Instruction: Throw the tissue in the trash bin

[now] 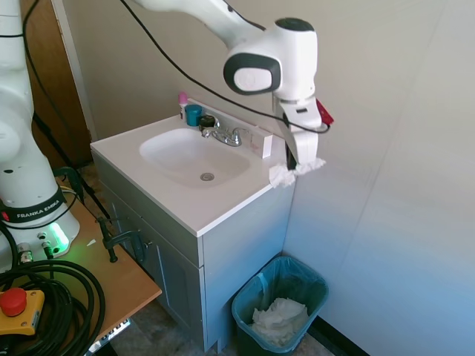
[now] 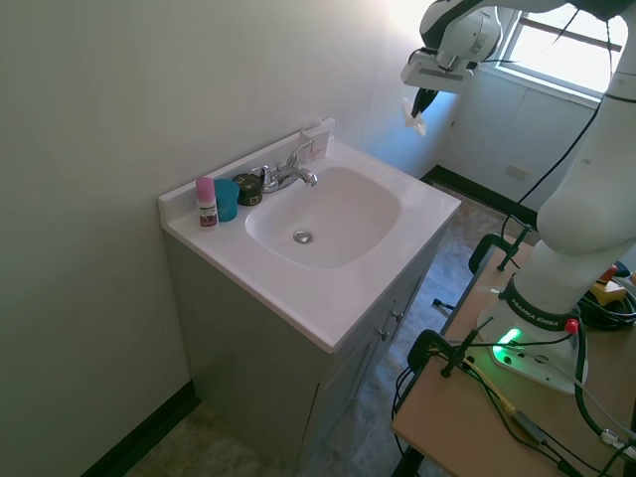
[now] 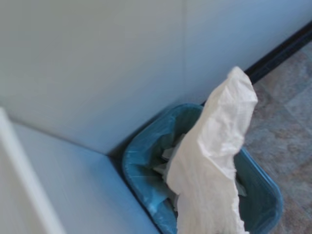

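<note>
Holding the tissue [image 1: 295, 171] pinched between closed fingers, our gripper [image 1: 294, 165] hangs beyond the far edge of the vanity counter [image 1: 223, 200], high above the floor. We judge the pickup done and the carry nearly so: the trash bin [image 1: 252, 297] sits below beside the cabinet, with crumpled paper [image 1: 280, 319] already inside. What remains, as we read it, is to centre over the opening and let go.

The arm [image 1: 223, 26] is white, smooth and round, with a grey oval cap on its last joint. "FRANKA EMIKA" is printed on a black ring near its bottom. Black cables run along it. A green light glows at its foot.
</note>
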`<state>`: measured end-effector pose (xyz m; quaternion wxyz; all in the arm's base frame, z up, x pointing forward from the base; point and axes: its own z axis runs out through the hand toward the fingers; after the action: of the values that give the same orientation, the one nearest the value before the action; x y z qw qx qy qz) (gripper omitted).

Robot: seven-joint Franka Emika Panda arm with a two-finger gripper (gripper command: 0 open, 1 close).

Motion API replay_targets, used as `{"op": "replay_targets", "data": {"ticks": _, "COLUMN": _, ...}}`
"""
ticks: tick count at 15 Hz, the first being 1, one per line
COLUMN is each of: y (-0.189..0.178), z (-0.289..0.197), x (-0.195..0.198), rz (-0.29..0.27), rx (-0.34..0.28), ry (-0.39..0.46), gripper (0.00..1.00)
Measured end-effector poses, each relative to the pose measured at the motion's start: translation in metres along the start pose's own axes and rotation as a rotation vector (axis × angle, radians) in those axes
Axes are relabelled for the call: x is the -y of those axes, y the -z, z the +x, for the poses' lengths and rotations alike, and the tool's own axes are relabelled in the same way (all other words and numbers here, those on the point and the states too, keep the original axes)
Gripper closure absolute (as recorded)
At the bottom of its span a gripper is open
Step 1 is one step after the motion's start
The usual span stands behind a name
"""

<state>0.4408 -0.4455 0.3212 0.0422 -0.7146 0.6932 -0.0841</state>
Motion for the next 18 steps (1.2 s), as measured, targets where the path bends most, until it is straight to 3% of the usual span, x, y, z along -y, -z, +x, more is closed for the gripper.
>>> {"op": "replay_targets", "data": {"ticks": 4, "y": -0.073, "z": 0.012, "x": 0.015, "rz": -0.087, "rx": 0.014, "ry": 0.022, "gripper": 1.00}}
{"op": "replay_targets", "data": {"ticks": 5, "y": -0.079, "z": 0.012, "x": 0.018, "rz": -0.092, "rx": 0.020, "ry": 0.025, "gripper": 0.00}}
{"op": "replay_targets", "data": {"ticks": 8, "y": -0.081, "z": 0.008, "x": 0.023, "rz": -0.100, "rx": 0.055, "ry": 0.038, "gripper": 0.00}}
{"op": "replay_targets", "data": {"ticks": 18, "y": -0.074, "z": -0.002, "x": 0.033, "rz": -0.090, "rx": 0.064, "ry": 0.096, "gripper": 0.00}}
